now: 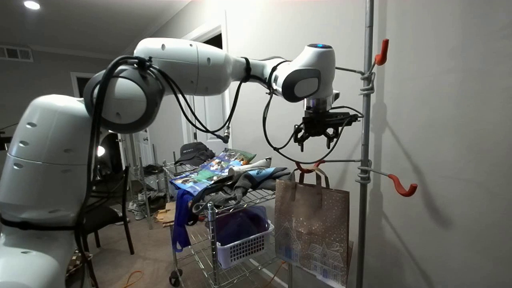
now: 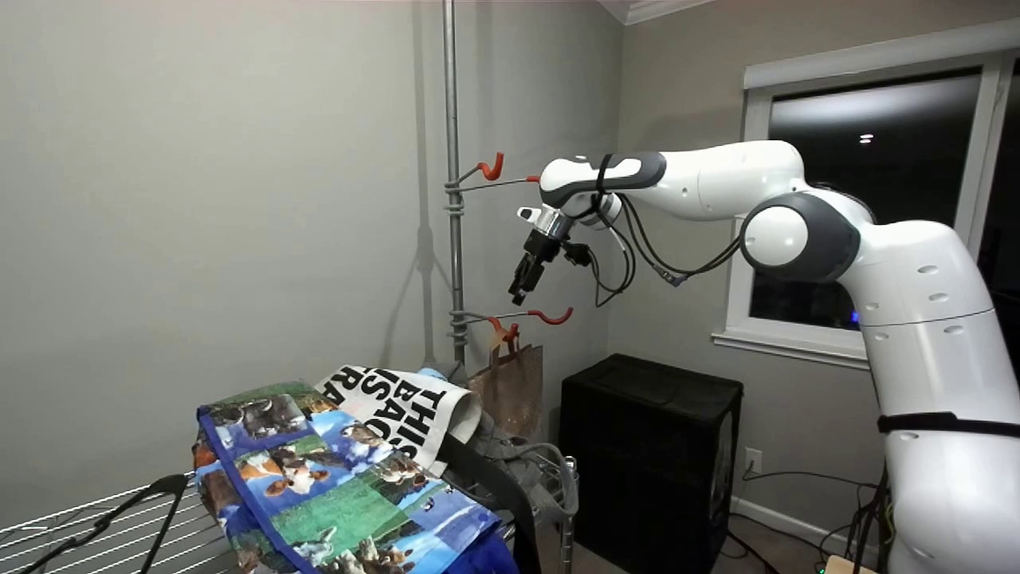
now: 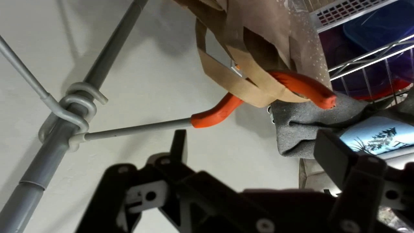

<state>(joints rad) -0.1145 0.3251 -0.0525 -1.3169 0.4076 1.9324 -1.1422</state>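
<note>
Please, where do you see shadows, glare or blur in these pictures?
In both exterior views, the pole throws shadows on the wall; in an exterior view, a ceiling light glares white; in an exterior view, the window shows bright spots, probably reflections; in the wrist view, the hand looks softer than the red hook.

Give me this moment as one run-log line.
Jaws: open, empty, above red hook | Paper bag: hanging by its handles from that hook | Gray pole: carries the hook

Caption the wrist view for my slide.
Open, empty gripper above a brown paper bag hung by its handles from a red hook on a gray pole.
</note>
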